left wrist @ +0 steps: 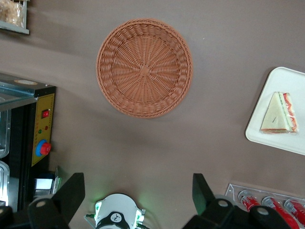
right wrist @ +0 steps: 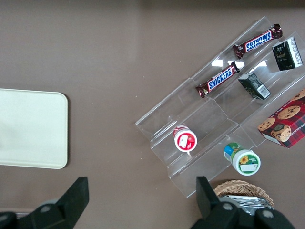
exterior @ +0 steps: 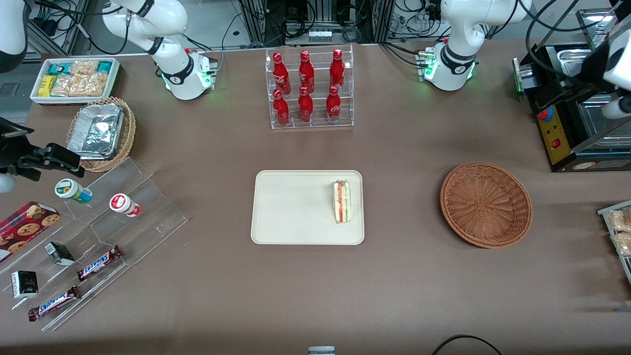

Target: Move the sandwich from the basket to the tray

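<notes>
The sandwich (exterior: 341, 201) (left wrist: 279, 114) lies on the cream tray (exterior: 296, 207) (left wrist: 286, 81), near the tray's edge toward the working arm's end. The reddish-brown wicker basket (exterior: 485, 204) (left wrist: 144, 67) sits on the table beside the tray with nothing in it. My gripper (left wrist: 138, 183) hangs high above the table, between the basket and the working arm's base. It is open wide and holds nothing. It stands well apart from both the basket and the sandwich.
A clear rack of red bottles (exterior: 310, 88) stands farther from the front camera than the tray. A black machine (exterior: 572, 123) sits at the working arm's end. A stepped acrylic shelf with snacks (exterior: 98, 231), a foil-lined tan basket (exterior: 101, 133) and a white snack bin (exterior: 74, 79) lie toward the parked arm's end.
</notes>
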